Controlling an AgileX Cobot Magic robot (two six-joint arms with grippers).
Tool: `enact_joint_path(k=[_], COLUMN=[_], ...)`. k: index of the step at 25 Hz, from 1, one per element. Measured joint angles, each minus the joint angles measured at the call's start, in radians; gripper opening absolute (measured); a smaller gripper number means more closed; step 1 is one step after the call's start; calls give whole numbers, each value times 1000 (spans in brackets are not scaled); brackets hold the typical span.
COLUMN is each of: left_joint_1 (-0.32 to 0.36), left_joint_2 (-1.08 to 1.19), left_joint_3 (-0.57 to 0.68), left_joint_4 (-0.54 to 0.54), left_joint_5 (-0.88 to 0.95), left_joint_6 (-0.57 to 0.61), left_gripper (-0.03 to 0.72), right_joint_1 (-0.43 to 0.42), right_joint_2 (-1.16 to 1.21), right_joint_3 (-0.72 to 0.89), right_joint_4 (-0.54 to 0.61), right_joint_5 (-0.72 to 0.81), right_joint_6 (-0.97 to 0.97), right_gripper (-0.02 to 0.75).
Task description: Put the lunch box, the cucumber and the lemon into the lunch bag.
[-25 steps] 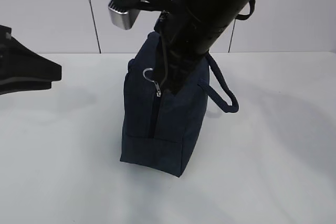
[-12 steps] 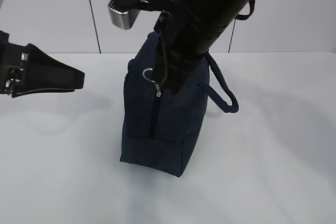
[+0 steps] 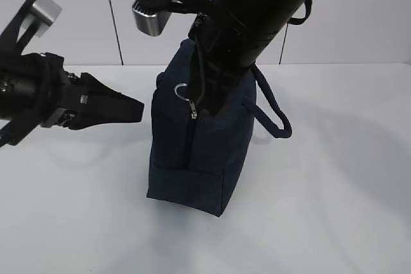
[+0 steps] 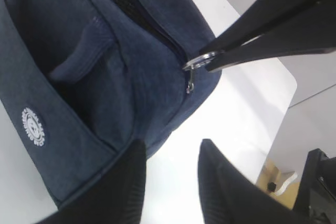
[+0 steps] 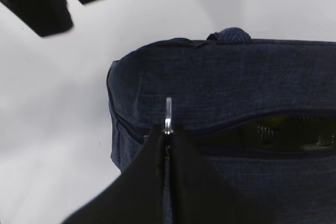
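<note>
Lunch bag (image 3: 199,145) stood mid-table, clear white table (image 3: 334,210) all round. Right gripper (image 5: 168,135) pinched together on the zipper ring (image 5: 168,109); left gripper (image 3: 131,110) hovered beside, fingers apart, empty.

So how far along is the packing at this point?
No lunch box, cucumber or lemon lies on the table, and something yellowish shows through the zipper gap, so packing looks done, though unconfirmed. In hand: the right gripper is shut on the ring pull of the lunch bag, while the left gripper hovers beside it, holding nothing. Left: finishing the zip.
</note>
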State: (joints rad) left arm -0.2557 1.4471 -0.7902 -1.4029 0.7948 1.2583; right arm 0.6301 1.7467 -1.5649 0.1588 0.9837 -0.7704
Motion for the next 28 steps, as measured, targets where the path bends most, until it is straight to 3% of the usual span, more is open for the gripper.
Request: enact_joint_path(k=[11,28], left_joint_1=[-11,-40], left_joint_2=[98,177], left_joint_3=[0,0], left_joint_4=[-227,-329], left_joint_5=[-18,36], left_joint_6=[208,277], left_gripper=[246,246], right_joint_1=[0,0], right_joint_2=[0,0], right_joint_3=[0,0], right_joint_4=[0,0], right_joint_5=[2,5], right_joint_6=[0,0], right_gripper=[8,8])
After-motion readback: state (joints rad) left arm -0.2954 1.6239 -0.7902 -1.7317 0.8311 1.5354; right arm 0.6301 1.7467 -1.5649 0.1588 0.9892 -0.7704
